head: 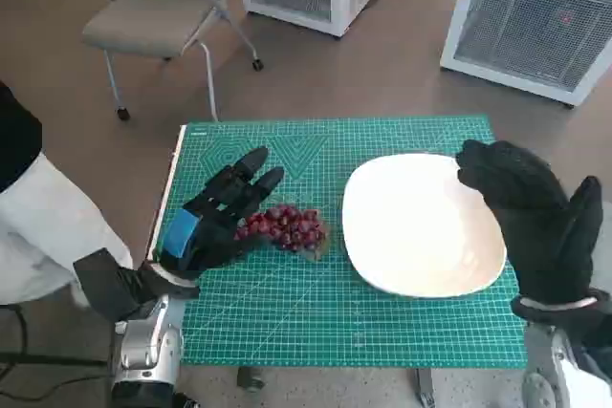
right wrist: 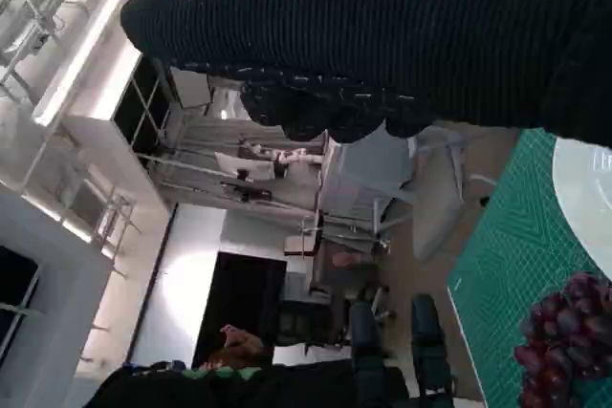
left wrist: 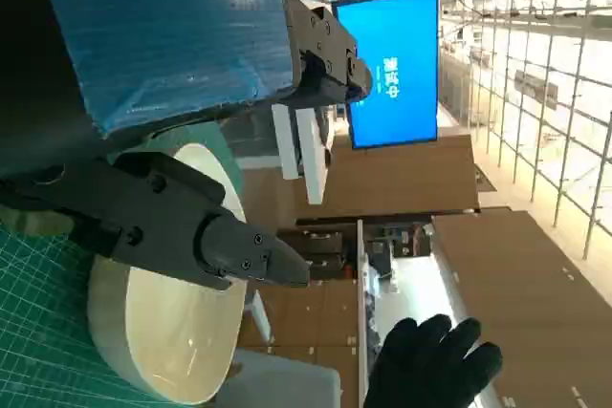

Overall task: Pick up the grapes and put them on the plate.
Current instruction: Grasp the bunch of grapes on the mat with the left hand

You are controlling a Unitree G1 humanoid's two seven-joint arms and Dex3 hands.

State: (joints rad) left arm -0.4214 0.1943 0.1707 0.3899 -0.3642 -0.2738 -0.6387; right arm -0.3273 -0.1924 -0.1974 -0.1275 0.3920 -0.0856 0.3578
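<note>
A brown floor surrounds a small table covered by a green cutting mat (head: 316, 322); beyond its far edge stand a grey chair (head: 158, 16) at the left and two white grilled cabinets (head: 535, 26). On the right half of the mat lies the white plate (head: 421, 226), bare of fruit. The right hand (head: 535, 222), in its black glove, hovers over the plate's right rim with fingers spread and nothing in it. The left hand (head: 215, 217), black with blue tape on its back, hovers above the mat's left, fingers extended toward the far side and apart, empty. The red grapes (head: 284, 227) rest on the mat between the left hand and the plate, just beside the plate's left edge and not yet lifted.

The step in hand is judged to be the grasp. It would go best if the left hand closed around the body of the bunch from both sides, rather than pinching single berries, which may detach, then lifted clear of the plate's raised rim before moving right.
</note>
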